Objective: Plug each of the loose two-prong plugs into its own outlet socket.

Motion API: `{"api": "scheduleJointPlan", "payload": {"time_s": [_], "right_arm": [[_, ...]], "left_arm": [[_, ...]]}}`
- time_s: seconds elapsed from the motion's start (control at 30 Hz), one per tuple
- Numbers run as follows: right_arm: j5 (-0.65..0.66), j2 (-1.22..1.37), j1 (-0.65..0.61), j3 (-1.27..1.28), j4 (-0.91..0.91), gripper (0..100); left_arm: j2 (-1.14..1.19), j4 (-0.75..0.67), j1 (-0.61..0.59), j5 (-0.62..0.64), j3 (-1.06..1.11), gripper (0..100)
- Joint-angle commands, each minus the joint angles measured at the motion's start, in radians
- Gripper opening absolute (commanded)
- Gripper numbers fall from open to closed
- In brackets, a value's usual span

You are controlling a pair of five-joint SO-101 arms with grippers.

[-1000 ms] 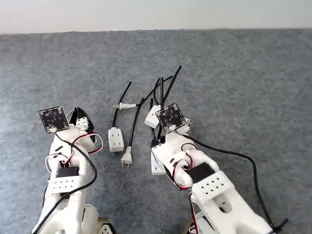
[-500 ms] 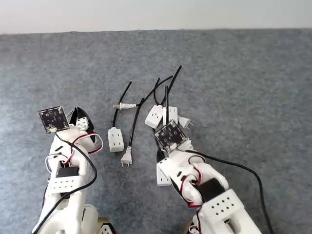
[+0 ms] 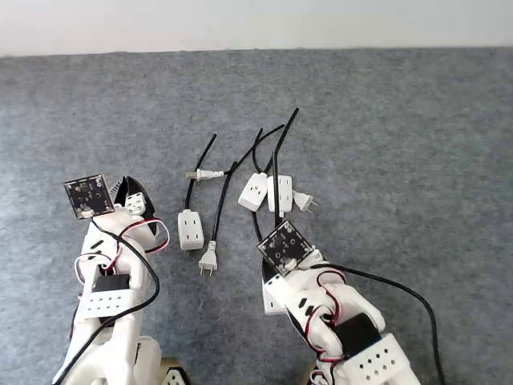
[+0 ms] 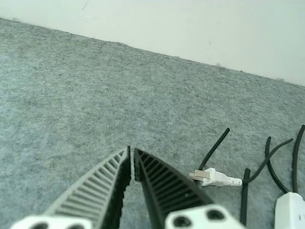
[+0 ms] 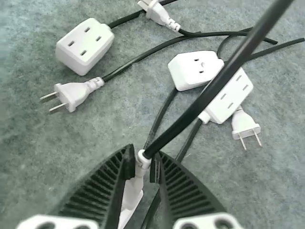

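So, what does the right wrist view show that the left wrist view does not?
Right wrist, not left: the right gripper shut on the held plug, two more plugs, and three whole outlets. Left wrist, not right: the left gripper, shut and empty, and the pale wall. Both: the grey carpet, black cords and one loose plug.

A bare indoor test bench: grey carpeted table (image 3: 417, 144) against a plain white wall (image 3: 256, 24).
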Motion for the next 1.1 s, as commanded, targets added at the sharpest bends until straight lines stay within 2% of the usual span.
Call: {"api": "scheduleJointPlan", "payload": {"time_s": [0.0, 0.43, 0.63, 0.9, 1.07], "right_arm": [[0.043, -0.053, -0.01, 0.035, 0.062, 0.8], [0.112, -0.197, -0.012, 0.092, 0.122, 0.8], [0.126, -0.205, -0.007, 0.091, 0.143, 0.8], [0.169, -0.205, -0.005, 0.087, 0.17, 0.8], [0.166, -0.205, -0.005, 0.083, 0.154, 0.8]], "left_arm": [[-0.017, -0.025, 0.002, -0.008, -0.005, 2], [-0.015, -0.02, 0.002, -0.009, 0.013, 2], [-0.014, 0.14, -0.002, -0.009, -0.028, 2], [-0.011, 0.149, -0.002, -0.009, -0.033, 2], [0.153, 0.195, -0.003, -0.009, -0.145, 2]]}}
